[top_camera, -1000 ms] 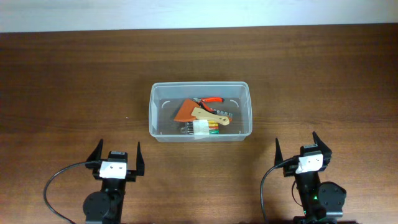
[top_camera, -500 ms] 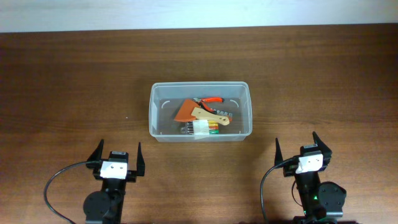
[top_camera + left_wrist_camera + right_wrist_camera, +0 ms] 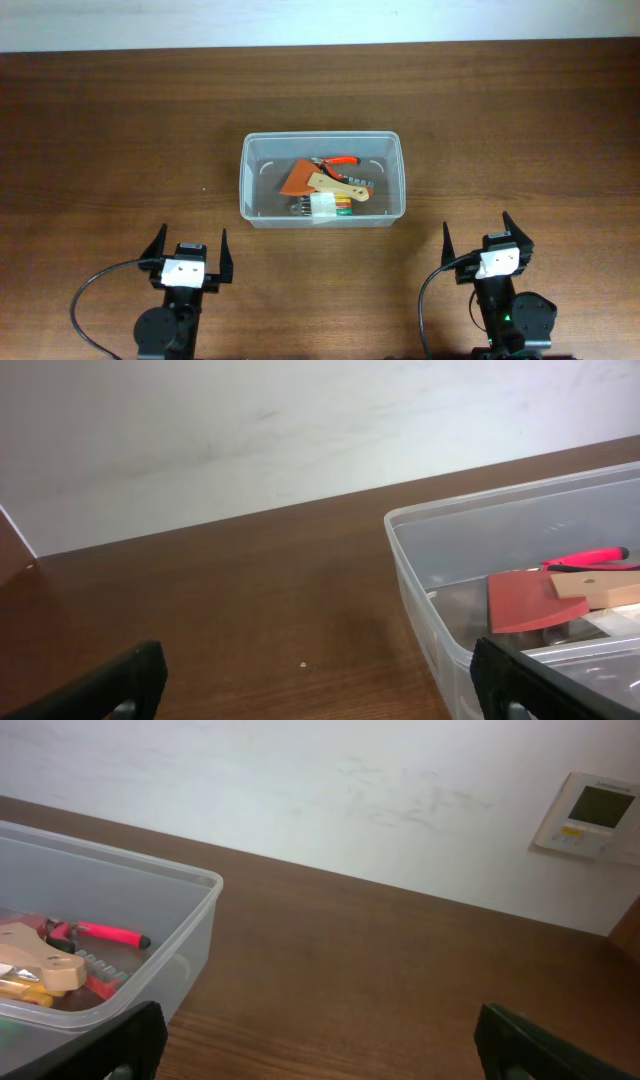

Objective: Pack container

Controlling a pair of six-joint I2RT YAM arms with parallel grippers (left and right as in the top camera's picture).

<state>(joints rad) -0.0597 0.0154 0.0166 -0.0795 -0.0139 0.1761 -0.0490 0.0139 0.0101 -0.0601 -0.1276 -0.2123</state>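
The clear plastic container [image 3: 248, 180] stands in the middle of the table. Inside lie red-handled pliers [image 3: 340, 161], an orange-brown scraper with a wooden handle [image 3: 322, 182] and a small set of coloured tools [image 3: 336, 206]. The container also shows in the left wrist view [image 3: 430, 560] and in the right wrist view [image 3: 195, 935]. My left gripper [image 3: 187, 255] is open and empty near the front edge, left of the container. My right gripper [image 3: 488, 240] is open and empty near the front edge, right of it.
The brown wooden table [image 3: 120, 130] runs back to a white wall [image 3: 300, 780]. A white wall panel with a small screen [image 3: 588, 815] hangs at the right in the right wrist view.
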